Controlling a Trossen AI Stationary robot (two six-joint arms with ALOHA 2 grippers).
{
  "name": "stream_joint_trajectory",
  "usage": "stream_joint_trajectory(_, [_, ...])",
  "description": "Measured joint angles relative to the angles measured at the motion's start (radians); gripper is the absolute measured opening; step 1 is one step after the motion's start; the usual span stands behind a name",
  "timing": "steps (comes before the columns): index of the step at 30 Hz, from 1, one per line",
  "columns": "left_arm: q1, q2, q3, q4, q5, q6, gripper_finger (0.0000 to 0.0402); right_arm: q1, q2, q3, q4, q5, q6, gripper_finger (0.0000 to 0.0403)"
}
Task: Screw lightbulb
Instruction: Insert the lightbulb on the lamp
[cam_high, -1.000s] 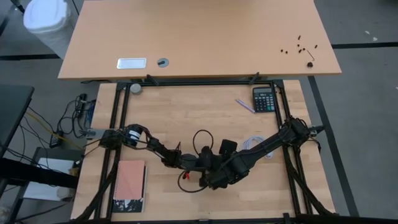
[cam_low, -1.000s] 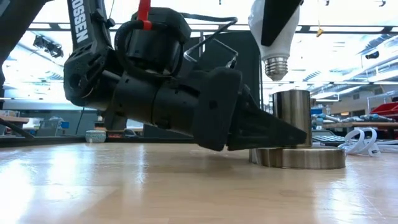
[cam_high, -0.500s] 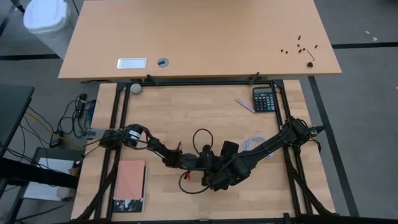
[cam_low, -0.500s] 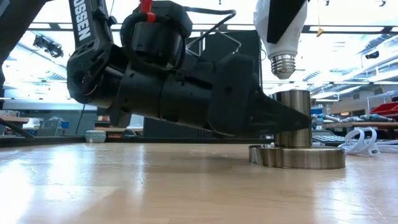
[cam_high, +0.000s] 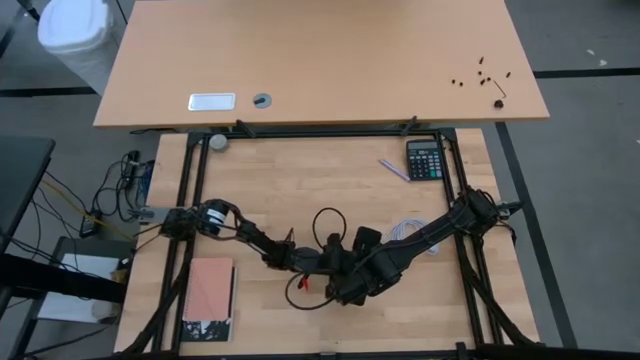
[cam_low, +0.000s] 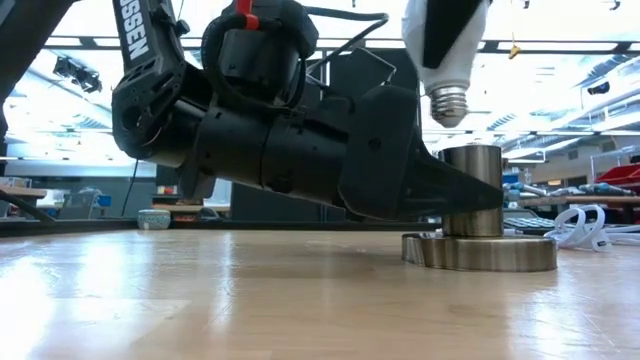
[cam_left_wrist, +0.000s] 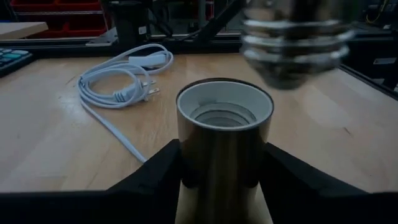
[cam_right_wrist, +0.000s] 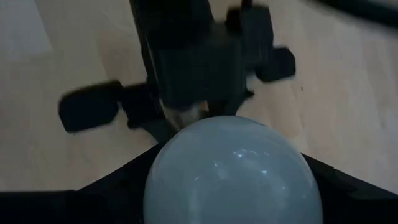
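Note:
A metal socket (cam_low: 470, 185), an upright tube on a round base disc (cam_low: 480, 252), stands on the wooden table. My left gripper (cam_low: 480, 195) reaches it level from the table's left and is shut on the tube (cam_left_wrist: 224, 143). Above the socket, a little to one side of its open mouth, hangs the white lightbulb (cam_low: 445, 50), its screw base (cam_low: 448, 105) pointing down with a small gap to the socket's rim. My right gripper (cam_right_wrist: 233, 186) is shut on the bulb's globe (cam_right_wrist: 233, 168). In the high view both grippers meet near the table's middle front (cam_high: 345, 272) and hide the socket. My left gripper pinches the socket's tube between its two fingers, one on each side wall (cam_left_wrist: 186, 168), below the rim. The fingers (cam_low: 470, 197) come in level from the table's left. The socket stands upright with its base disc on the table. My right gripper holds the lightbulb by its globe (cam_right_wrist: 186, 186), one finger on each side. It comes from above, pointing steeply down. The bulb hangs upright, screw base (cam_left_wrist: 292, 50) down, lifted clear above the socket's mouth.
A coiled white cord with plug (cam_left_wrist: 124, 81) lies on the table behind the socket. A calculator (cam_high: 425, 158) and a pen (cam_high: 393, 168) lie at the far right, a pink notebook (cam_high: 208, 298) at the near left. Another table (cam_high: 320, 60) stands beyond.
In the low view my left gripper's near finger has risen a little along the socket's tube, from just above the base disc to the tube's middle. The bulb has stayed above the socket.

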Motion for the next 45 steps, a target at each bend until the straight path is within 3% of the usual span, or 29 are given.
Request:
stream_joint_trajectory(5, [0.007, -0.006, -0.065, 0.066, 0.001, -0.01, 0.0188, -0.014, 0.0, 0.0, 0.036, 0.025, -0.065, 0.0277])
stream_joint_trajectory(13, [0.053, -0.055, -0.281, 0.292, 0.0, -0.036, 0.0192, -0.031, 0.0, 0.0, 0.054, 0.062, -0.135, 0.0277])
stream_joint_trajectory(25, [0.139, -0.074, -0.52, 0.521, -0.037, -0.034, 0.0193, -0.19, -0.006, 0.0, 0.246, 0.035, -0.436, 0.0277])
stream_joint_trajectory(37, [0.164, -0.096, -0.574, 0.525, -0.075, -0.013, 0.0193, -0.379, -0.006, 0.0, 0.329, -0.147, -0.689, 0.0276])
stream_joint_trajectory(45, [0.164, -0.095, -0.576, 0.524, -0.103, -0.011, 0.0193, -0.433, -0.008, -0.055, 0.398, -0.222, -0.779, 0.0277])
